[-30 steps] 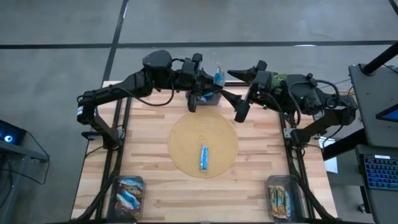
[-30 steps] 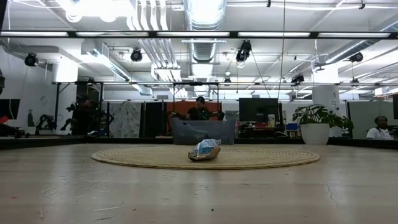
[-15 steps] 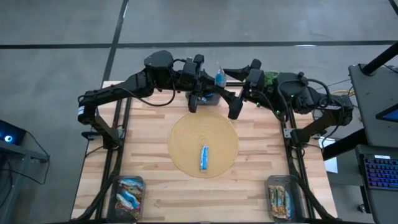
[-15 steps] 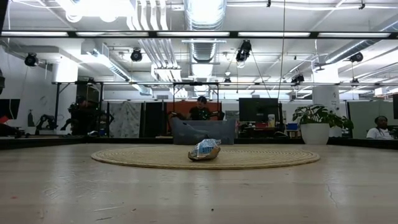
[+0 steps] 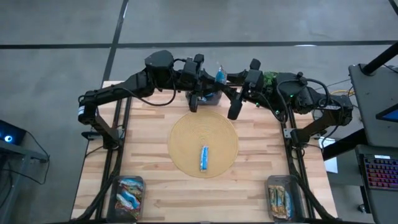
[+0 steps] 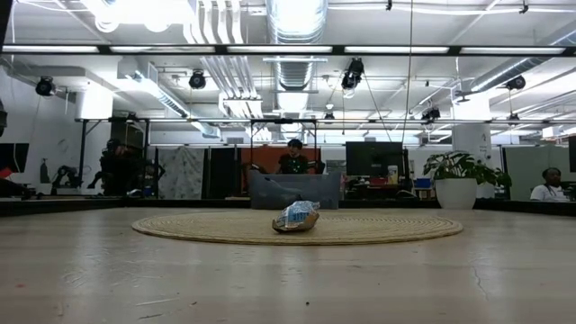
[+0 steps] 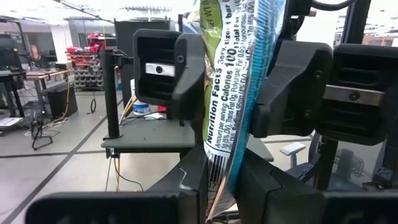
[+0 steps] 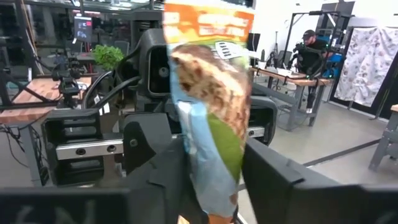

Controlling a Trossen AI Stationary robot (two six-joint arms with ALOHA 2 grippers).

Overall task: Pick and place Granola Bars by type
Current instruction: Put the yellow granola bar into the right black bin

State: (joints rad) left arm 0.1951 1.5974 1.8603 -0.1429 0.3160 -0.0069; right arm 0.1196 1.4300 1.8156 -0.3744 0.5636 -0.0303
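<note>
I have both arms up at the far edge of the table, grippers facing each other over the grey bin [image 5: 210, 98]. My left gripper [image 7: 225, 177] is clamped on a slim foil-wrapped bar [image 7: 239, 87], glossy, crinkled, with a green-white nutrition panel and a blue serrated edge, standing upright between the dark blocky fingers [image 7: 186, 68]. From my right wrist camera, the right gripper [image 8: 211, 174] has its matte black fingers [image 8: 152, 146] on either side of the same bar, seen from its orange, blue and green printed face; they look pressed to the wrapper, but I cannot tell if that grip is set. In the high view the bar shows as a blue sliver between the two grippers. One blue-white bar [image 5: 203, 157] lies flat near the middle of the round woven mat [image 5: 183, 134], puffy and shiny in the low view. Near left bin [image 5: 128, 196] holds blue-white wrappers, near right bin [image 5: 281, 197] orange-brown ones. Table [image 5: 149, 186] is pale wood planks.
</note>
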